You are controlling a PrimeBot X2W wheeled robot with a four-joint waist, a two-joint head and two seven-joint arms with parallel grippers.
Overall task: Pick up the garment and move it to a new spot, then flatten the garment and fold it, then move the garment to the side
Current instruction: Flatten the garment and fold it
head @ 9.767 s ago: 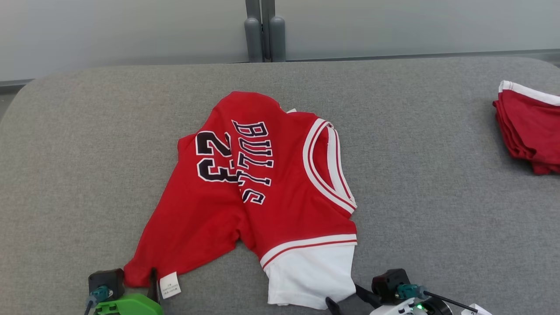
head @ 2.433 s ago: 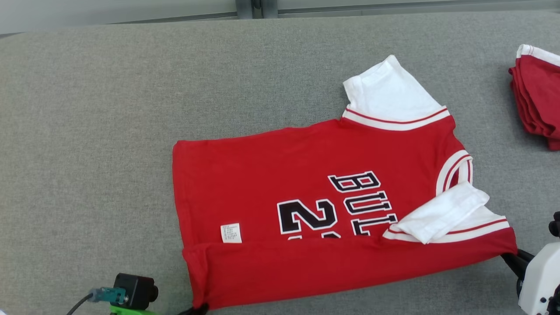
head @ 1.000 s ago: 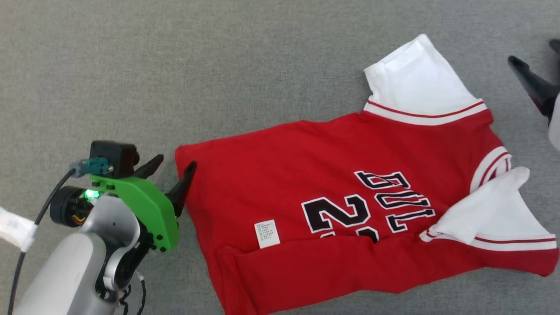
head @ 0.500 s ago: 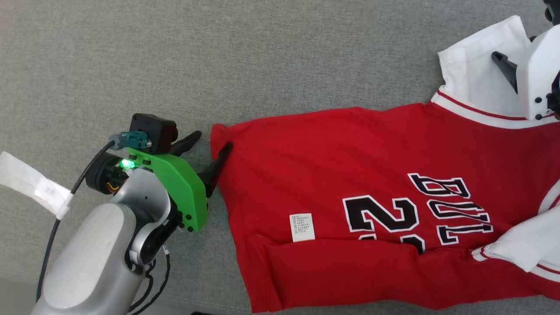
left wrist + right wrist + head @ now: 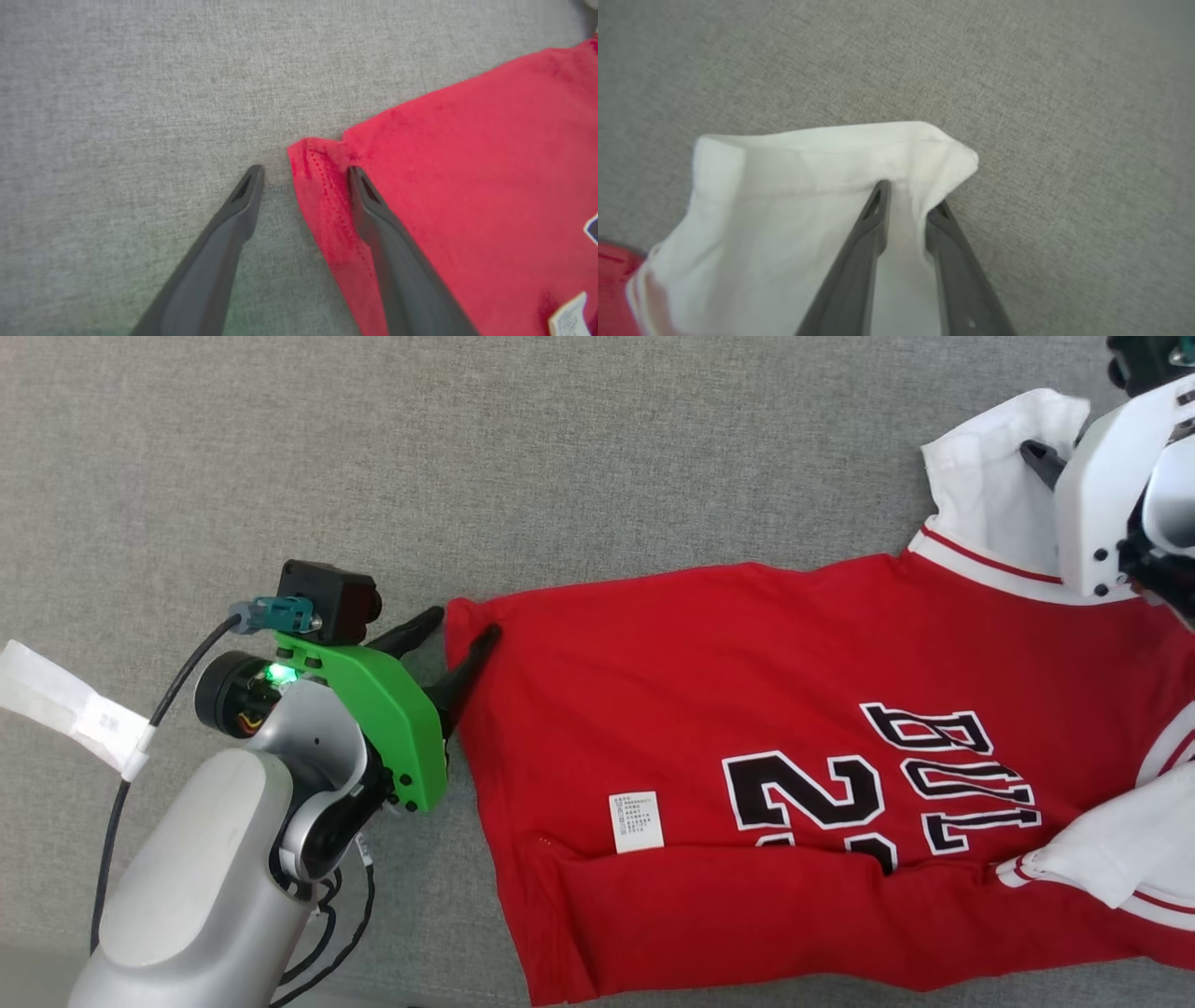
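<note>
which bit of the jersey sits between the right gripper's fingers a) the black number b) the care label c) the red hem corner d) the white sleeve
d: in the right wrist view the white sleeve is bunched up between the two narrowed fingers of the right gripper.

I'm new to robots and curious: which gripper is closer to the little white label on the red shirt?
Left. The left gripper straddles a corner of the shirt, near the label; the right gripper pinches the white sleeve, far off.
</note>
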